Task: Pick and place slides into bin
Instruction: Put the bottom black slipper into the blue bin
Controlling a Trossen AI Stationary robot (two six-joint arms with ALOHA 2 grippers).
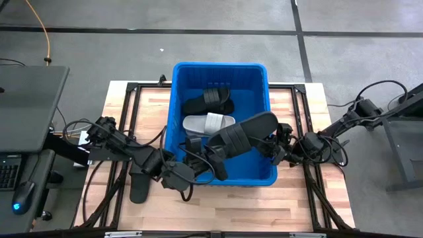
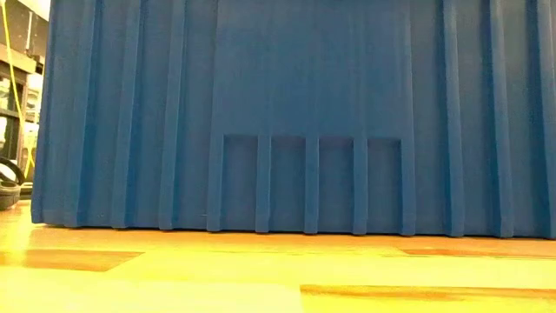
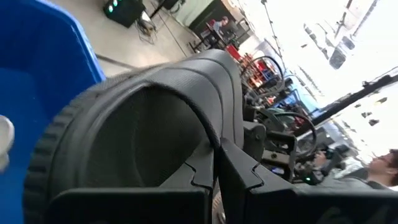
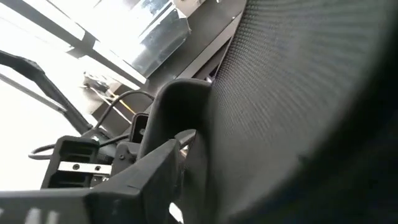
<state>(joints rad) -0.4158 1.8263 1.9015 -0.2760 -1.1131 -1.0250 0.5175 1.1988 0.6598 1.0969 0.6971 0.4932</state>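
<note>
A black slide [image 1: 244,134] hangs tilted over the near right part of the blue bin [image 1: 177,99], with my left gripper [image 1: 211,157] shut on it. The slide's far end lies against my right gripper [image 1: 277,144], which is open beside the bin's right rim. In the right wrist view the slide's dotted sole [image 4: 298,93] fills the space next to one finger [image 4: 163,163]. Another black slide [image 1: 208,101] and a light grey slide [image 1: 208,123] lie flat on the bin's floor. My left gripper pinches the edge of the black slide's strap [image 3: 214,138] between its two fingers [image 3: 249,183]. It comes level from the bin's near left side. The slide is lifted clear and tilted, its far end reaching toward the bin's right rim. My right gripper has the slide's far end at its fingers; I cannot tell whether they touch it.
One more black slide [image 1: 139,188] lies on the wooden table [image 1: 218,211] left of the bin, under my left arm. The bin's wall [image 2: 278,104] fills the low view. Bare wood lies along the near edge.
</note>
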